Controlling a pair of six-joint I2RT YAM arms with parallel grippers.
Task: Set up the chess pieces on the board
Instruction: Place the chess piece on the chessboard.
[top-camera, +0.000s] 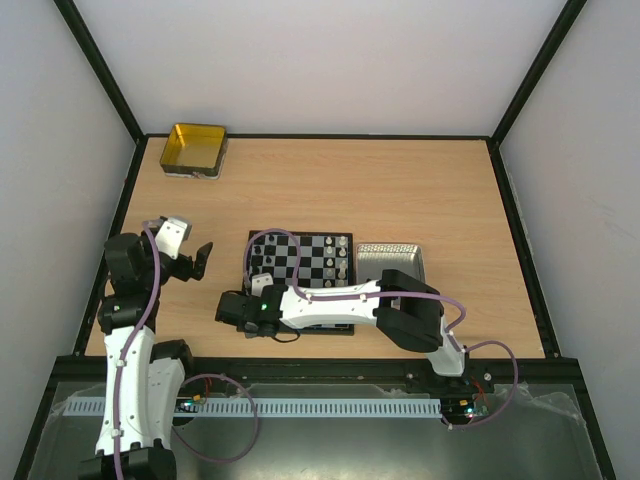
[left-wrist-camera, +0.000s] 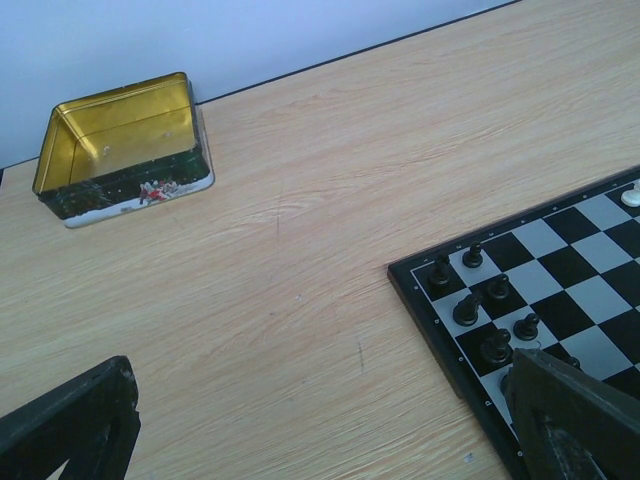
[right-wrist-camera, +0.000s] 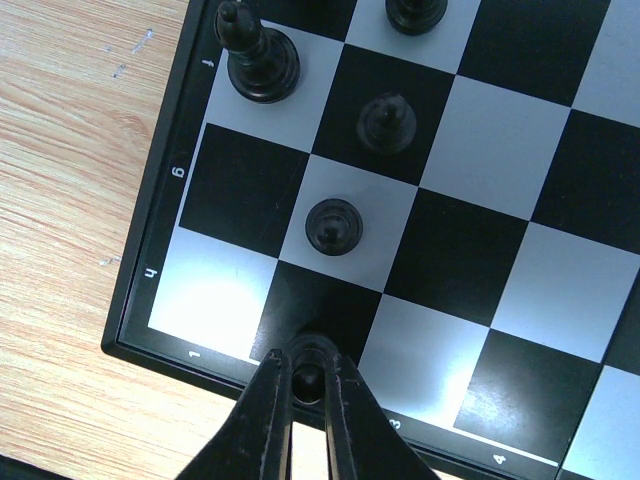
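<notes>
The board lies at mid table with several black and white chess pieces standing on it. My right gripper is shut on a small black piece over a dark square at the board's numbered corner edge. Other black pieces stand on squares just beyond it. In the top view this gripper sits at the board's near left corner. My left gripper hangs open over bare wood left of the board, nothing between its fingers. Black pieces stand near that corner.
A gold-yellow tin stands open at the far left corner of the table, also in the left wrist view. A grey metal tray sits against the board's right side. Black frame posts bound the table.
</notes>
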